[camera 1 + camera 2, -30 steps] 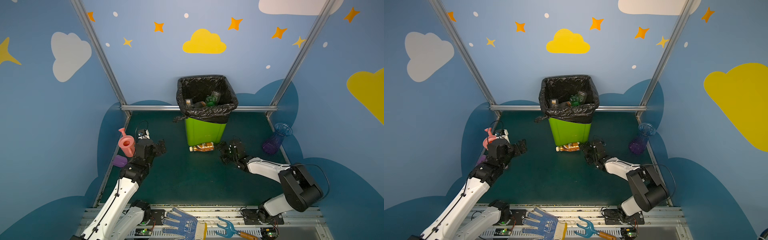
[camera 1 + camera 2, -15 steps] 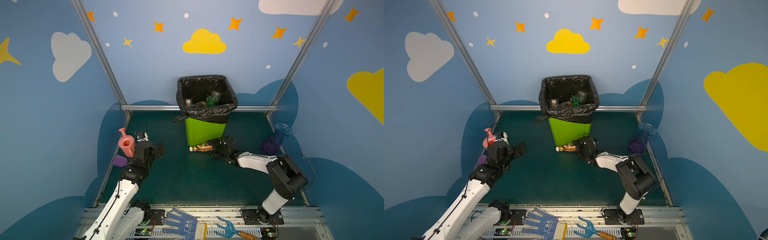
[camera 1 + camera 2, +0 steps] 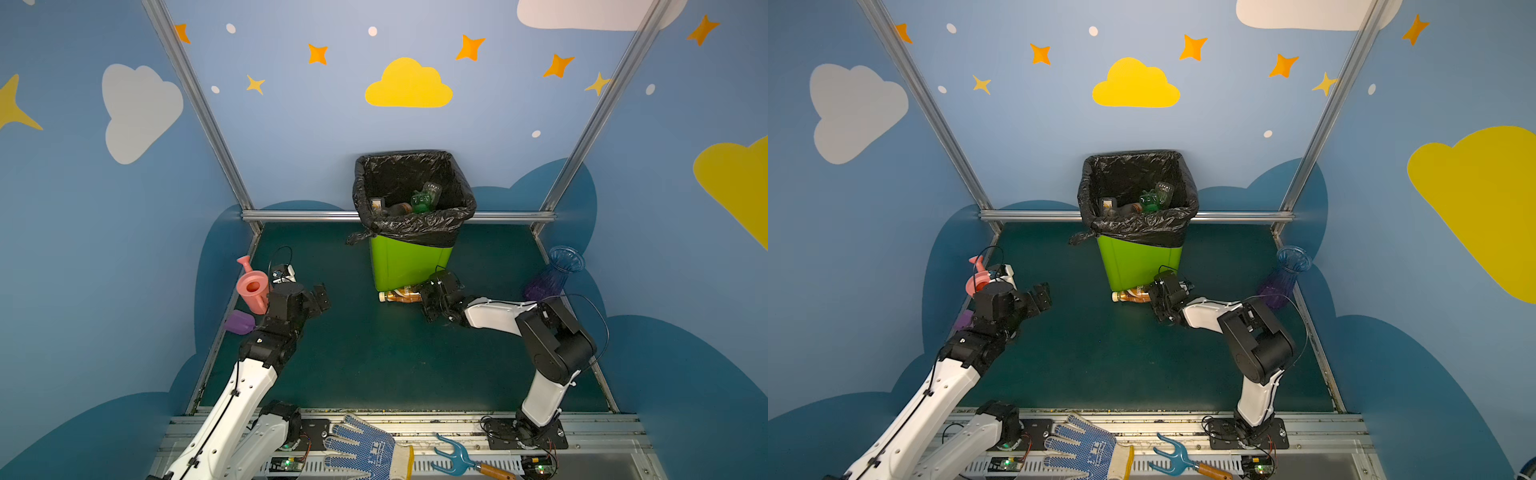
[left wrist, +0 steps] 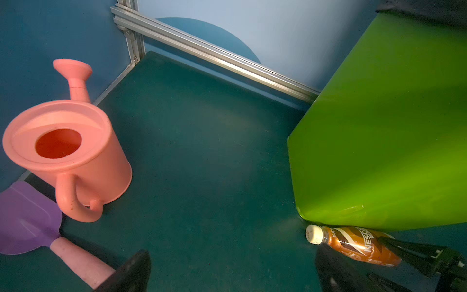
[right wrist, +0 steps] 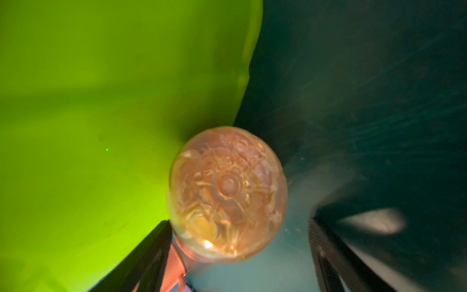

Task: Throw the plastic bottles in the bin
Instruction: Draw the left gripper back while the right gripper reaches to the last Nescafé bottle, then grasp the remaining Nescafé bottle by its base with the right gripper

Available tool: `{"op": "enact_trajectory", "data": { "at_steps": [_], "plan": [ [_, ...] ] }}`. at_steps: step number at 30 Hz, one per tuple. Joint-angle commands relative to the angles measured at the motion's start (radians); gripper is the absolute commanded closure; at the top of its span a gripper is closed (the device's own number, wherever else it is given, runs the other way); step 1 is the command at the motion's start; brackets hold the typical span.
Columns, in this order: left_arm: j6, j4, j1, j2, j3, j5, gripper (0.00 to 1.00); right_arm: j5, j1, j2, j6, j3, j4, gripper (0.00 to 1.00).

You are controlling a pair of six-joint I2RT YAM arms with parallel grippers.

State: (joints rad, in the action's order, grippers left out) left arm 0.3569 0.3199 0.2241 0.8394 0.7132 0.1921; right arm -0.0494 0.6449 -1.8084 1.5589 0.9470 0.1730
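One brown bottle point(image 3: 397, 296) lying on its side on the floor point(image 3: 374, 353), touching the foot of the bin point(image 3: 409, 262); other bottles point(image 3: 424, 200) inside it. Points its white cap away from the right gripper point(image 3: 427, 296) and its round base straight at it, long axis in line with that reach. Right gripper straddling the base end, jaws apart: one finger against the bottle, the other clear of it, so no hold yet. Probably needs closing across the body, then a lift over the rim. Left gripper point(image 3: 320, 299) spread wide and empty beside the watering can point(image 3: 253, 286), well apart from the bottle, clearly the farther one.
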Motion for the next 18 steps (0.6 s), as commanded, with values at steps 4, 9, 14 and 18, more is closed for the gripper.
{"op": "enact_trajectory", "data": {
  "at_steps": [4,9,14,18],
  "plan": [
    [0.006,0.012,-0.006,-0.005,-0.006,0.000,0.00,-0.030,-0.016,-0.040,-0.040,0.008,-0.110,0.16],
    [0.009,0.010,-0.010,0.000,-0.005,-0.002,0.00,-0.009,-0.021,-0.034,-0.047,-0.005,-0.119,0.22],
    [0.011,0.011,-0.011,0.000,-0.006,-0.001,0.00,-0.004,-0.022,0.019,-0.049,-0.063,-0.129,0.27],
    [0.014,0.013,-0.011,-0.005,-0.008,-0.003,0.00,-0.001,-0.025,0.107,-0.040,-0.139,-0.157,0.26]
  ]
}}
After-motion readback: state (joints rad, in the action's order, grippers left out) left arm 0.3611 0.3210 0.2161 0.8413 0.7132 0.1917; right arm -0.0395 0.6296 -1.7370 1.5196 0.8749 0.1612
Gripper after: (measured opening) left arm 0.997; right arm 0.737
